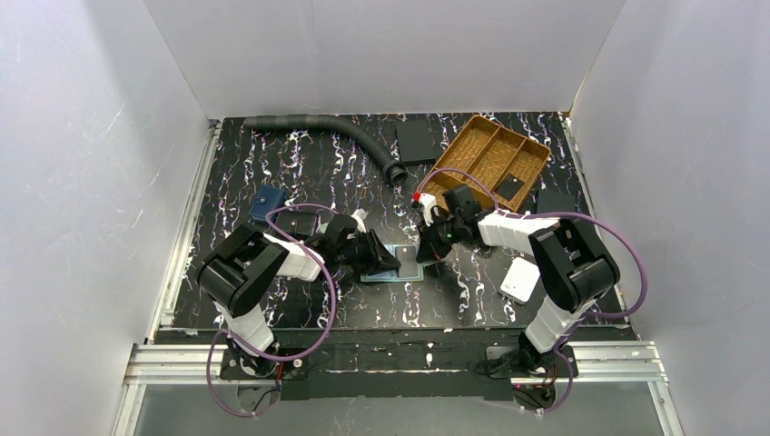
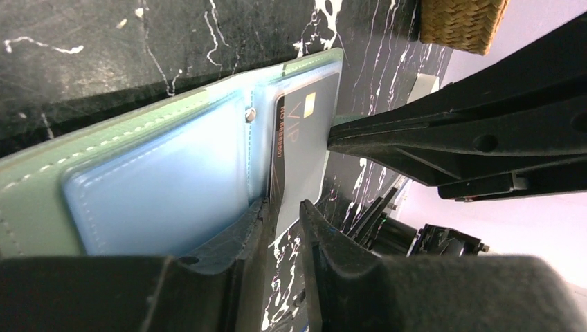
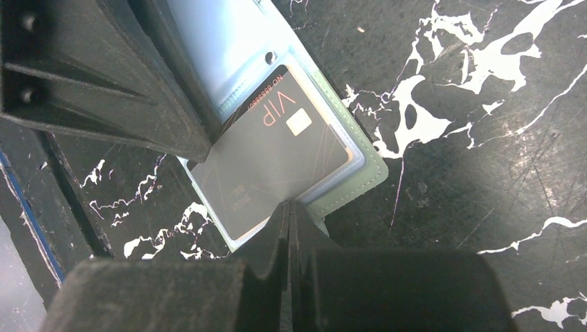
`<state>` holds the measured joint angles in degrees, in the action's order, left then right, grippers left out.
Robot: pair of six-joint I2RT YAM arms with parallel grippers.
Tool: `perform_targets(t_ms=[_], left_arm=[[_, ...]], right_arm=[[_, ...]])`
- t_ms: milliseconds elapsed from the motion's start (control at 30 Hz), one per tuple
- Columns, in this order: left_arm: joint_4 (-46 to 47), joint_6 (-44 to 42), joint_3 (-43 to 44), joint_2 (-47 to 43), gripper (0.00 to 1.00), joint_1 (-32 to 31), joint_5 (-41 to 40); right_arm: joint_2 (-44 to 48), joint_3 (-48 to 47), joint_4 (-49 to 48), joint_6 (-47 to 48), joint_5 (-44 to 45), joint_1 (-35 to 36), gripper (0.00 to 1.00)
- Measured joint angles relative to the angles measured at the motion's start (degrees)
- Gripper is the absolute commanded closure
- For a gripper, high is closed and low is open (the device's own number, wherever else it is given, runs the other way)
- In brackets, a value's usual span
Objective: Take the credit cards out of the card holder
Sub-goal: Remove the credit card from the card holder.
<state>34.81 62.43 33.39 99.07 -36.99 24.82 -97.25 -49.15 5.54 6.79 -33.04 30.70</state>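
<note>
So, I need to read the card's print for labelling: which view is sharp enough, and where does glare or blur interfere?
Right wrist: black card sharp, VIP readable, right gripper's fingers blurred. Left wrist: card steeply foreshortened, bright glare on the card holder's pale lining. Top external: card holder too small for print.

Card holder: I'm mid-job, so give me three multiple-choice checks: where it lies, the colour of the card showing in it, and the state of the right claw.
1. The card holder is:
A. lifted in the air
B. lying open on the table
C. hanging over the table's edge

2. The card showing in it is:
A. black
B. red
C. white

3. The right claw is:
A. wide open
B. shut
C. half open

Answers:
1 B, since its pale inside faces up, flat on the marbled top.
2 A, since it is dark with VIP lettering and a small chip.
3 B, since its fingers meet with no gap in the right wrist view.
</note>
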Motion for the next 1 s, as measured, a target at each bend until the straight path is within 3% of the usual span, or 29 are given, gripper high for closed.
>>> perform_targets(t_ms=[467,1000], left_arm=[[4.63,-0.96,-1.75,-0.26,0.66,-0.17,0.09],[1.51,-3.13,-1.57,-1.99,0.63,-0.37,-1.64]], right_arm=[[-0.79,-0.28,-0.55,-2.16,-1.27,-0.63,0.99],[-2.99,-0.24,-4.44,-13.81,-2.93,-2.1,0.99]])
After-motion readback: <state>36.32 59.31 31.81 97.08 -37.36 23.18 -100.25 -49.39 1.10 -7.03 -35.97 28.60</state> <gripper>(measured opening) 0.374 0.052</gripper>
